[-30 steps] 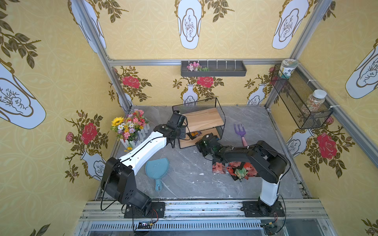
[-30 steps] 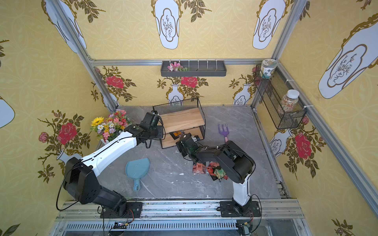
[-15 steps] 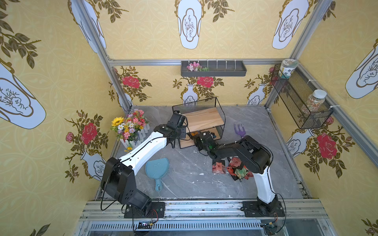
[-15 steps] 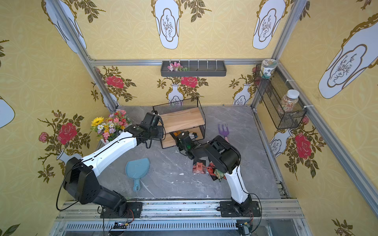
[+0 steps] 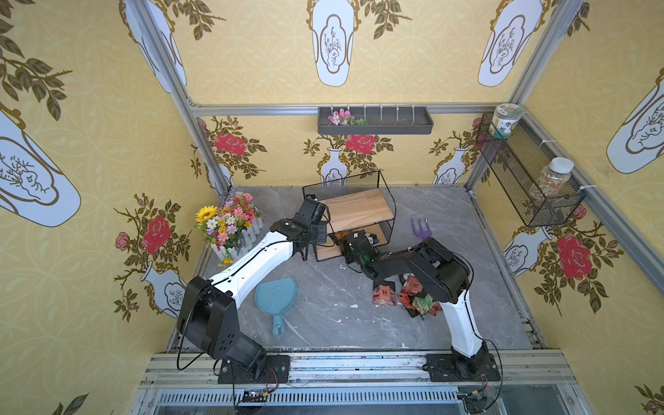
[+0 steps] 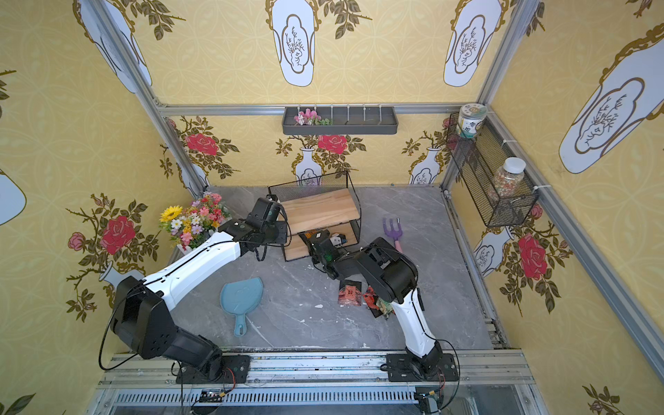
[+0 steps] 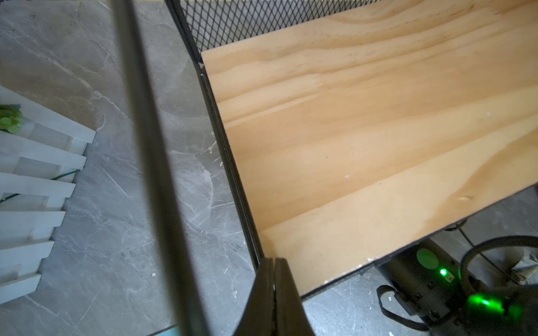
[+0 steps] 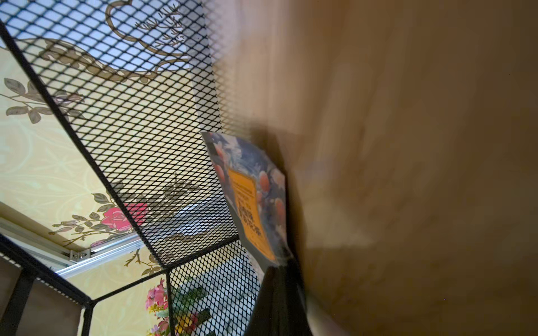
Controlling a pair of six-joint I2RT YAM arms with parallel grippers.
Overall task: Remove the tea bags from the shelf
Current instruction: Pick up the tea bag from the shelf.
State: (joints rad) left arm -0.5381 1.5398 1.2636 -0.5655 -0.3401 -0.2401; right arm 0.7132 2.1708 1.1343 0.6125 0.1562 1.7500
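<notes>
An orange-labelled tea bag point(image 8: 253, 197) shows at the centre of the right wrist view, inside the lower tier of the shelf point(image 5: 355, 208) near its mesh, with one corner pinched in the clenched right end effector point(image 8: 276, 279). Other tea bags point(image 5: 406, 294) lie heaped on the tabletop point(image 5: 323, 298), lower right in a top view. This looks like the extraction step, so the next move calls for drawing the sachet out under the upper board without snagging wire, while the left end effector point(image 7: 273, 279), clenched on nothing, sits at that board's front corner.
</notes>
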